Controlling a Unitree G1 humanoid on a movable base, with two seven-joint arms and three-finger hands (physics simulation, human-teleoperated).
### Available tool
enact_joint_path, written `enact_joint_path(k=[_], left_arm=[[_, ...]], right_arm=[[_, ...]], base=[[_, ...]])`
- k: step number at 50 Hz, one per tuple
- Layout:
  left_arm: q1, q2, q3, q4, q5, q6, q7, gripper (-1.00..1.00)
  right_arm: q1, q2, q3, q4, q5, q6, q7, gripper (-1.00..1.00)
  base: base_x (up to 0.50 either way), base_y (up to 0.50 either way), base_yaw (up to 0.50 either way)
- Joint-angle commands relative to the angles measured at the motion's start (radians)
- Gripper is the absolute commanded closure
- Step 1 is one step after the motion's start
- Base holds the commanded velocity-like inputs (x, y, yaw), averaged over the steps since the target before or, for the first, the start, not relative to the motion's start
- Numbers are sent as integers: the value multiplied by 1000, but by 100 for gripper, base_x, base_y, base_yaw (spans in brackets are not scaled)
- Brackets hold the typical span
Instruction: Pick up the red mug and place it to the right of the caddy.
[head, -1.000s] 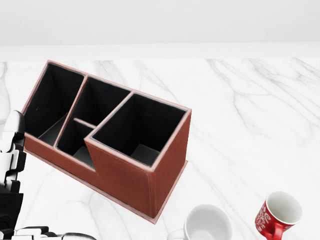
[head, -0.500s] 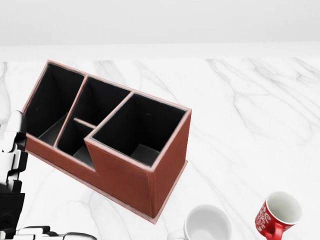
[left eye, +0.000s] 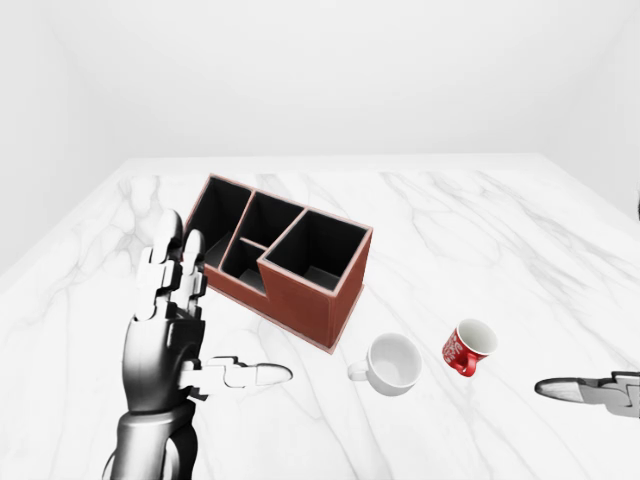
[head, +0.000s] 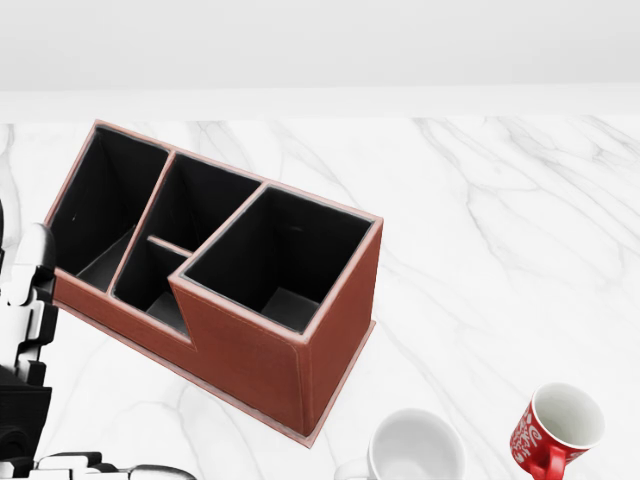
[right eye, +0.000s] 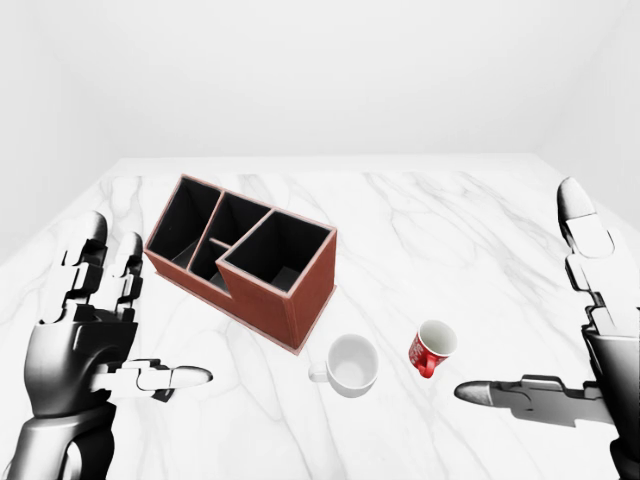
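Red mug (right eye: 432, 347), glossy with a white inside and white lettering on its wall, sits tilted on the white marble table (right eye: 480, 240), its mouth turned up and toward the right of the right-eye view and its small red handle low against the stone. It stands free, with no hand touching it, in the part of the table nearest the robot and right of the middle. Just beside it on its left a plain white mug (right eye: 351, 364) stands upright, round-mouthed, its handle pointing left. Up and left of both mugs, near the table's middle, stands the caddy (right eye: 245, 260), a rectangular box of reddish-brown leather-like material with pale stitched edges and black-lined compartments; one tall square compartment rises at its right end and lower, narrower ones fill its left. It lies at an angle to the table's edges. The left hand (right eye: 85, 345), jointed grey and white metal, is held upright over the table's near left part with fingers spread and thumb pointing right, holding nothing. The right hand (right eye: 575, 350) hovers at the near right, likewise spread wide and empty, well apart from the red mug.
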Motion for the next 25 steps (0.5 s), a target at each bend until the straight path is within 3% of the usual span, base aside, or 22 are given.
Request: enact_joint_path(k=[1, 25], left_arm=[[0, -2, 7, -6, -4, 0, -2, -100], [-12, 1, 2, 22, 1, 0, 0, -100]], right_arm=[[18, 19, -18, 24, -73, 0, 0, -100], [80, 71, 29, 101, -243, 0, 0, -100]], base=[[0, 0, 0], [0, 0, 0]])
